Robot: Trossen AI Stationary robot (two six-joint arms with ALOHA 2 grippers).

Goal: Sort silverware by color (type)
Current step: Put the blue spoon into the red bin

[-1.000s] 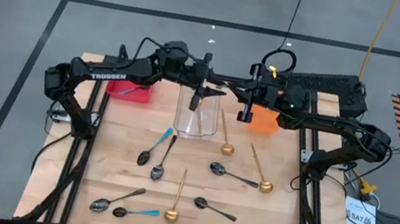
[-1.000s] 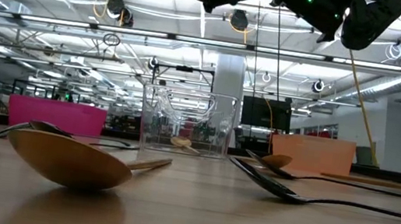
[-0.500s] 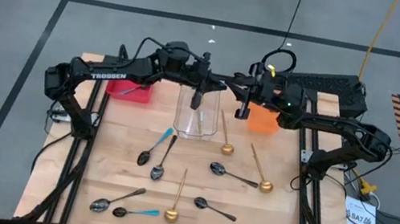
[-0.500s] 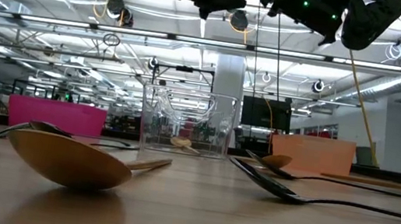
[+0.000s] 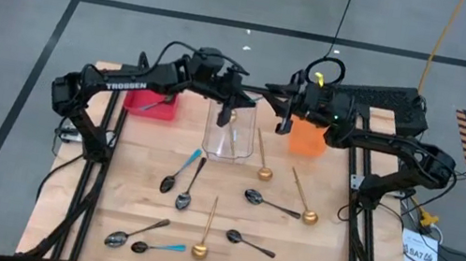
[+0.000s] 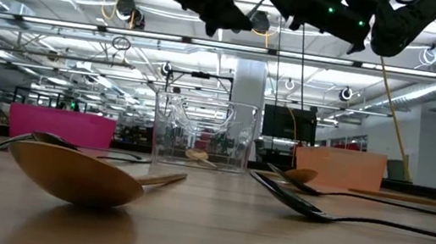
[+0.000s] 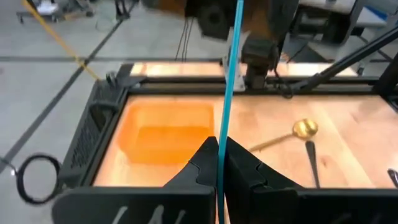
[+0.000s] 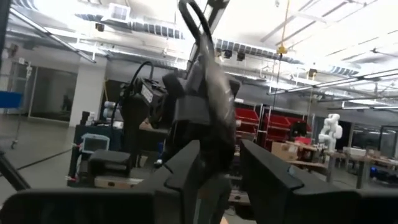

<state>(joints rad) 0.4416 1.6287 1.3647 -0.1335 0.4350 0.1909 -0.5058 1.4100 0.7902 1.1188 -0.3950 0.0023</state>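
Two arms are up at the back of the desk [image 5: 136, 200], meeting right above the clear container [image 5: 231, 132]. The left pincer [image 7: 217, 163] is clenched on a blue-handled spoon [image 7: 229, 74], with the light blue handle sticking straight out past its fingers. The right pincer [image 8: 216, 163] sits just beside it on the orange bin [image 5: 306, 139] side of the clear container; its fingers stand apart, with the other arm's dark hardware between them, so I can't tell if it's grasping anything.

Looks to me like a hand-over or a drop for the blue spoon. To do it well, I'd keep the grip firm until the spoon is squarely over the correct bin, then lower it before releasing so it doesn't bounce out. Also watch that the two wrists don't bump.

The remaining spoons lie scattered on the desk in front of the clear container, including a gold spoon [image 5: 205, 232].

Only readable writing: "TROSSEN" on the left arm [image 5: 126, 87] and what looks like "SA7" on the white sheet at right.
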